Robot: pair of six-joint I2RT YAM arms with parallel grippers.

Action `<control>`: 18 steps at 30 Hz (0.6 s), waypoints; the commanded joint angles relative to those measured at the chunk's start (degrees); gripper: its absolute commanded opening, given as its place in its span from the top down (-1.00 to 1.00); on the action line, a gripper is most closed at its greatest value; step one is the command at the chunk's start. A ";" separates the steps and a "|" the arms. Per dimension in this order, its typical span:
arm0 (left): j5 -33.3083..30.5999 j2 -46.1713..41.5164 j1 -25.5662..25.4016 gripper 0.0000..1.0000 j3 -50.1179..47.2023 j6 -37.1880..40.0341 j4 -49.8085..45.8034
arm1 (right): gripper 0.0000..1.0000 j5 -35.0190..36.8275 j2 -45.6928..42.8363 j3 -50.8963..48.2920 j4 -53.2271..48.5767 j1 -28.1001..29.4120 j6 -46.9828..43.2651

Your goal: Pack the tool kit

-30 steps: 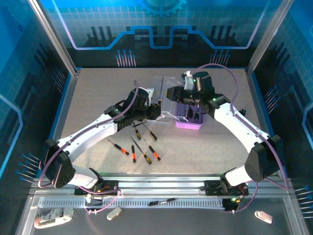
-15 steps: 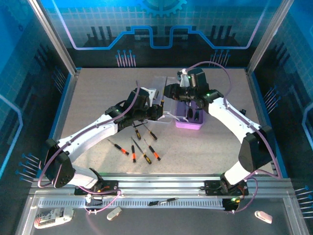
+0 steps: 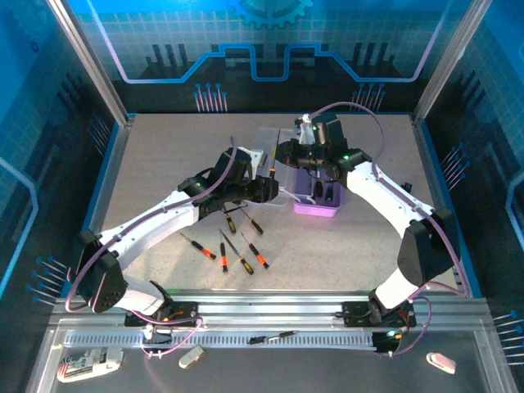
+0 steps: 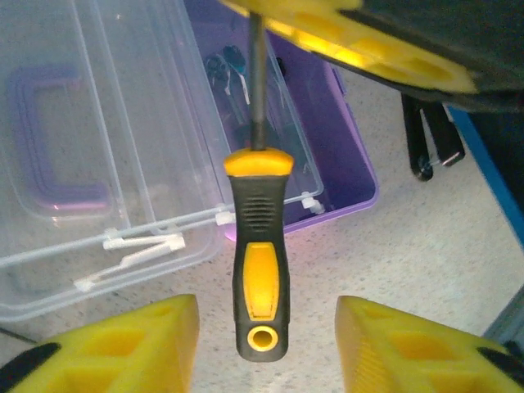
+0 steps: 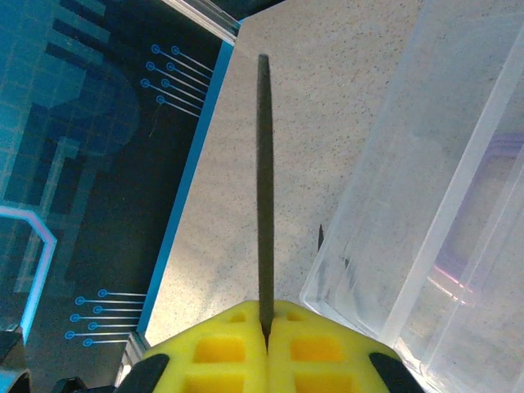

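One screwdriver (image 4: 260, 246) is hanging in the air over the middle of the table (image 3: 164, 164), a little toward its far edge, between the two arms. The right gripper (image 5: 266, 327) is clamping its pads (image 5: 221, 350) tight on the thin shaft. The left gripper (image 4: 266, 337) is standing with its fingers (image 4: 123, 348) apart on either side of the black-and-yellow handle — not touching it. So the tool's long axis is running from the left gripper at the handle end to the right gripper at the shaft.

The case's purple base (image 4: 344, 155) is lying just right of the tool, nearer the right arm — its clear lid (image 4: 123, 164) is lying open to the left. I'd judge the right arm is better placed to lower the tool in along the base's length. Several more screwdrivers (image 3: 223, 247) are lying loose nearer the table's near edge.
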 commanded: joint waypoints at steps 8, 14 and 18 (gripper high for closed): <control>-26.56 -5.98 0.76 -0.98 -2.41 -1.98 -6.57 | 0.93 0.16 -1.09 0.88 -1.08 -5.70 -2.45; -30.22 -10.04 8.71 -0.99 -8.41 -14.18 -11.97 | 0.93 -0.54 3.15 1.50 -3.62 -12.47 -5.43; -27.67 -13.44 13.49 -0.99 -14.60 -19.33 -11.25 | 0.93 -1.30 9.53 5.27 -5.99 -14.56 -6.94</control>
